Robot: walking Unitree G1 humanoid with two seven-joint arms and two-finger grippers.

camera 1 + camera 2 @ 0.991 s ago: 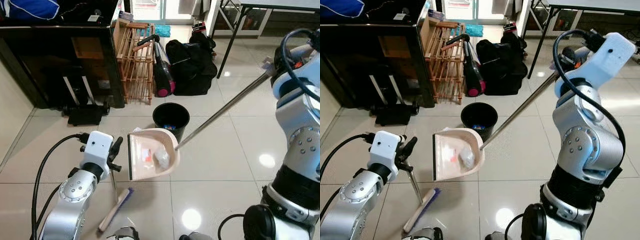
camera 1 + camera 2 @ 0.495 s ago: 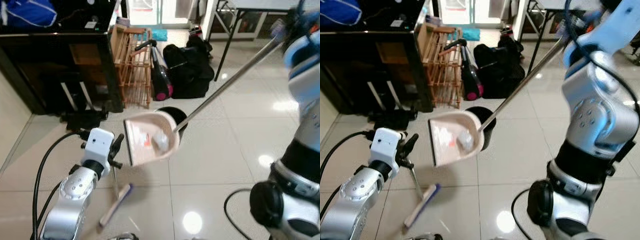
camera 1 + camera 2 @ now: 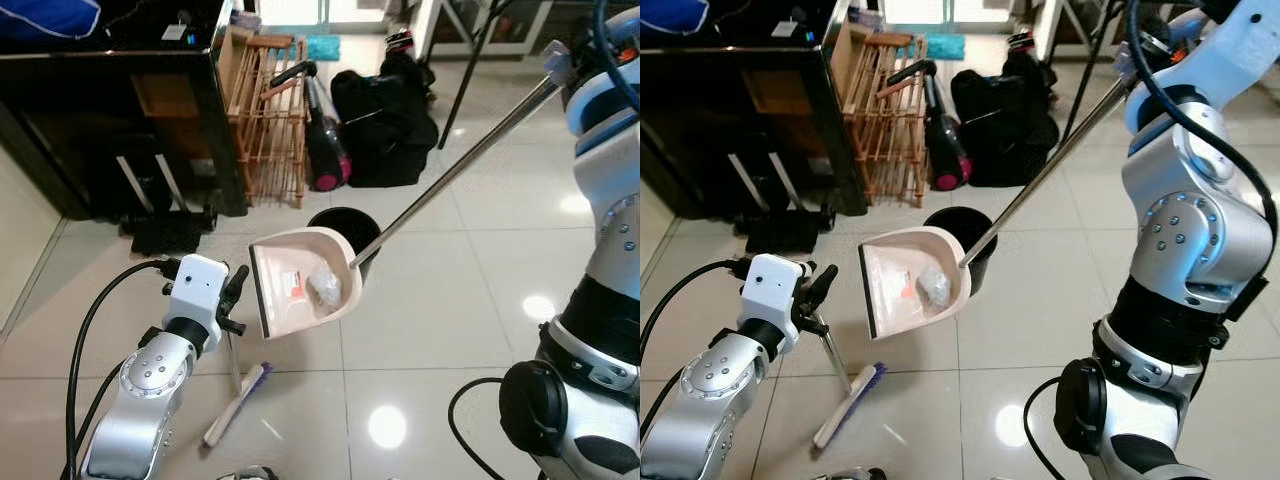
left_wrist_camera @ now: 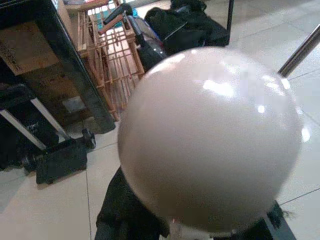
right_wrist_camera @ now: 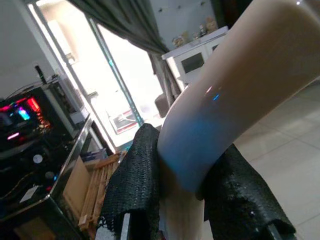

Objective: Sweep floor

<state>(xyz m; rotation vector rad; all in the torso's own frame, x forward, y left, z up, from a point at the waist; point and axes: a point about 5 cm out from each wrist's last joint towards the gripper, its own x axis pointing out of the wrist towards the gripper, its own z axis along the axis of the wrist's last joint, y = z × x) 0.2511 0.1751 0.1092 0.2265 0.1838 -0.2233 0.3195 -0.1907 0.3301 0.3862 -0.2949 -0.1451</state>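
Glossy pale floor tiles (image 3: 420, 320) spread out under me, with a dark cabinet (image 3: 110, 120) at the far left.

Fingers of my right gripper (image 5: 175, 200) are clenched around a pale handle end (image 5: 240, 85), one black pad (image 5: 135, 195) pressed on each side of it. From that grasp a long metal pole (image 3: 450, 175) slants down across the room to a beige dustpan (image 3: 300, 285), which hangs tilted in the air with its open mouth turned toward my left arm. Inside the pan lie a crumpled clear wrapper (image 3: 324, 288) and a small scrap with red on it (image 3: 295, 287).

Fingers of my left gripper (image 3: 235, 300) are closed on a thin rod, the broom handle (image 3: 835, 360), whose rounded pale knob (image 4: 210, 135) sits right before my wrist camera. That handle runs down to the broom head (image 3: 235, 405), which rests on the tiles below and just left of the dustpan.

Just behind the dustpan stands a black bin (image 3: 345, 230), its rim partly hidden by the pan's back edge. Farther back are a wooden rack (image 3: 270, 115), a handheld vacuum with a pink base (image 3: 325, 150) leaning beside it, and a black bag (image 3: 390, 130) next to the legs of a surface (image 3: 470, 60).
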